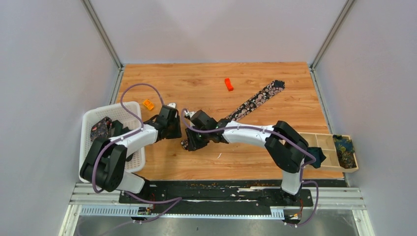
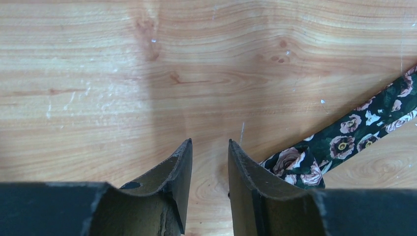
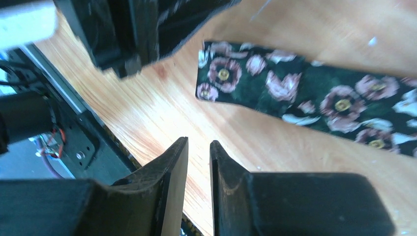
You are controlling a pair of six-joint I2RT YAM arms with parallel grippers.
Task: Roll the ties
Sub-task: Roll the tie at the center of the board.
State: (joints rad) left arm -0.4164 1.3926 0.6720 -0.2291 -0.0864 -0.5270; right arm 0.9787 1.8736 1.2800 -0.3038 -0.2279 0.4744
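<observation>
A black tie with pink-white flowers (image 1: 253, 102) lies flat and diagonal on the wooden table, its near end (image 1: 186, 143) between the two arms. My left gripper (image 1: 173, 129) hovers low just left of that end. In the left wrist view my left gripper (image 2: 210, 143) is open over bare wood, with the tie's end (image 2: 295, 166) beside the right finger. My right gripper (image 1: 193, 139) sits over the tie's near end. Seen from the right wrist, my right gripper (image 3: 199, 142) stands slightly open and holds nothing, the tie (image 3: 295, 96) lying beyond its tips.
A white basket (image 1: 128, 109) at the left holds a rolled floral tie (image 1: 100, 128). A wooden tray (image 1: 324, 142) at the right holds a teal tie (image 1: 317, 156) and a blue-yellow tie (image 1: 344, 150). Orange blocks (image 1: 228, 84) (image 1: 148, 104) lie on the table.
</observation>
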